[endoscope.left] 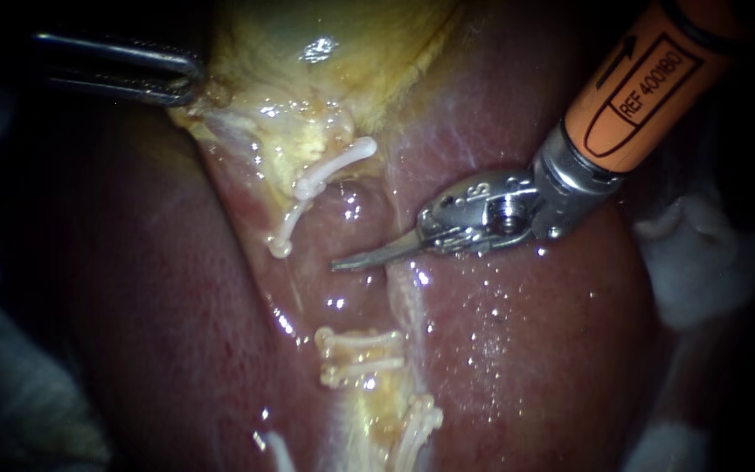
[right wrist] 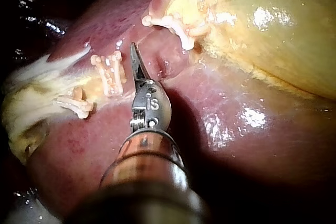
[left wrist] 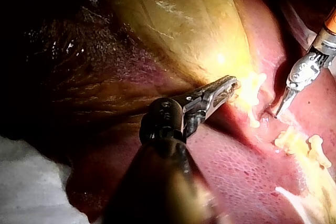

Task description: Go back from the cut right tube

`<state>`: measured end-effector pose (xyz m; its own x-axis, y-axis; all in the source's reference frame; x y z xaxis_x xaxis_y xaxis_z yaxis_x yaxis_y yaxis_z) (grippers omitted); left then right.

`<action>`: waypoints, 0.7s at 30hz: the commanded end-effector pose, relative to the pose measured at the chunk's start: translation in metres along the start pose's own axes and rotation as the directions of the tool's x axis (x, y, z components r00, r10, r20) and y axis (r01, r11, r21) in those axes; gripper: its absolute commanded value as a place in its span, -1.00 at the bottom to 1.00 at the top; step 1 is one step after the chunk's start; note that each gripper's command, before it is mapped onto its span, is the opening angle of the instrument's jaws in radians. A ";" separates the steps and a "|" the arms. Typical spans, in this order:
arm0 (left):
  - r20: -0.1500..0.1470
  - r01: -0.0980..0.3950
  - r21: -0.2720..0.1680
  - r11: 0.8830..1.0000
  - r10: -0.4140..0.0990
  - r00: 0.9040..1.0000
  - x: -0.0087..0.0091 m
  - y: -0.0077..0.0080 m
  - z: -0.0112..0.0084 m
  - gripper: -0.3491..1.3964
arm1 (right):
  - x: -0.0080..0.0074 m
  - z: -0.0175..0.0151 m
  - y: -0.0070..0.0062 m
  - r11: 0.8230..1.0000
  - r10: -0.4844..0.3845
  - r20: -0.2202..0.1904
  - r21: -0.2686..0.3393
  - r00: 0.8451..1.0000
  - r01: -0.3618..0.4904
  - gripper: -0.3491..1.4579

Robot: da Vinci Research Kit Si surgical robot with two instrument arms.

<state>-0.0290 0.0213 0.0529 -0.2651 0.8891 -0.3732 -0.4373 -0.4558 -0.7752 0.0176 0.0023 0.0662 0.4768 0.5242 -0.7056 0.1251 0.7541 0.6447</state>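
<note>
Endoscope, right instrument (endoscope.left: 347, 260): hand closed to a thin point and holding nothing. It lies in the gap of the cut tube (endoscope.left: 401, 301), between the upper clips (endoscope.left: 325, 179) and the lower ones.
Endoscope, left instrument (endoscope.left: 187, 80): hand clamped on the gallbladder (endoscope.left: 308, 96) edge, well apart from the gap.
Left wrist, left instrument (left wrist: 228, 84): hand grips the yellow gallbladder (left wrist: 178, 30) margin, just beside the clips (left wrist: 252, 93).
Right wrist, right instrument (right wrist: 134, 53): closed tip rests between the clip pairs, over the liver (right wrist: 94, 145).
Handling: the stumps look soft, wet, slippery and fragile. Probably nothing needs gripping; back out along the shaft, clear of the clips.
</note>
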 end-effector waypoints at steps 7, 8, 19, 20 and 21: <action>-0.001 -0.001 0.001 1.000 0.001 1.000 0.0000 -0.0003 0.0000 -1.00 | 0.0002 0.0008 -0.0004 0.996 -0.048 0.011 0.071 0.999 0.047 0.35; -0.002 -0.001 0.003 1.000 0.001 1.000 0.0000 -0.0004 0.0000 -1.00 | 0.0003 0.0010 -0.0004 0.996 -0.053 0.010 0.066 0.999 0.052 0.50; -0.004 -0.002 0.007 1.000 0.002 1.000 0.0000 -0.0010 -0.0002 -1.00 | 0.0001 0.0004 -0.0020 0.998 -0.055 -0.006 -0.025 0.998 0.055 0.89; -0.004 -0.002 0.007 1.000 0.002 1.000 0.0000 -0.0011 -0.0002 -1.00 | 0.0001 0.0002 -0.0025 0.996 -0.053 -0.013 -0.070 0.998 0.052 0.93; -0.004 -0.002 0.007 1.000 0.002 1.000 0.0000 -0.0011 -0.0002 -1.00 | 0.0000 -0.0002 -0.0032 0.987 -0.047 -0.028 -0.154 0.998 0.042 0.95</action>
<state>-0.0283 0.0218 0.0536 -0.2630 0.8883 -0.3766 -0.4419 -0.4579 -0.7714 0.0167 -0.0004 0.0638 0.4421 0.5061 -0.7406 -0.0209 0.8312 0.5556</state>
